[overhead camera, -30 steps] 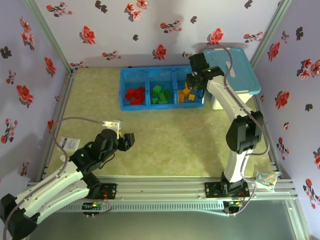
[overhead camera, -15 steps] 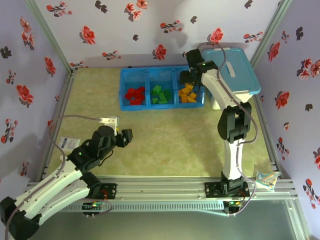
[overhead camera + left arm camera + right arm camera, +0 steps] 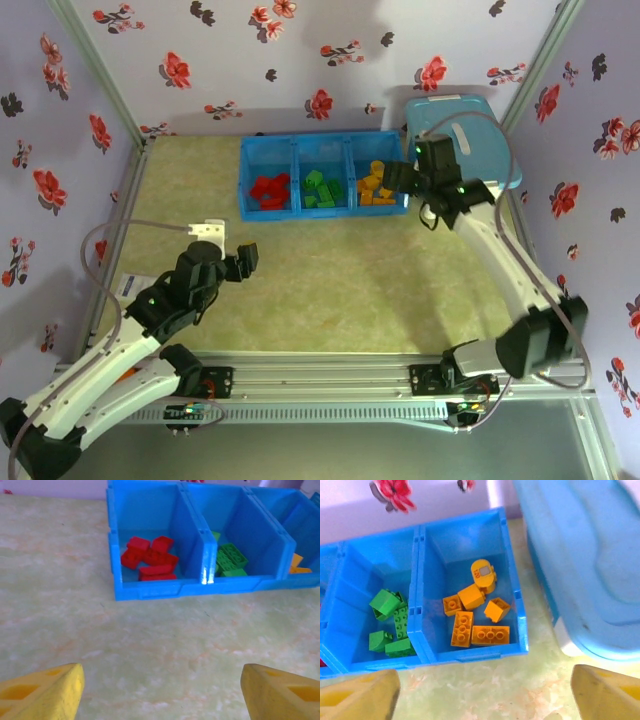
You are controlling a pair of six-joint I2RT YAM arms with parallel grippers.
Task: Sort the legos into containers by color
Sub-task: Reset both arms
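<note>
The containers are three compartments of one blue tray (image 3: 296,212) at the back of the table. Red legos (image 3: 270,189) lie in the left one, green legos (image 3: 320,188) in the middle, orange legos (image 3: 374,188) in the right. My left gripper (image 3: 243,262) hovers open over bare table well in front of the tray, with nothing between its yellow fingers (image 3: 47,690). It faces the red legos (image 3: 150,559) and green legos (image 3: 229,560). My right gripper (image 3: 393,180) is open and empty, just off the tray's right front corner, above the orange legos (image 3: 476,616).
A white bin with a light-blue lid (image 3: 470,140) stands right of the tray, close to my right arm. A small card (image 3: 135,285) lies at the left edge and a packet (image 3: 535,358) at the front right. Flowered walls enclose the table.
My right gripper has opened and drawn back to the right, from above the orange compartment to its front corner. My left gripper has opened wider and drifted slightly left.
</note>
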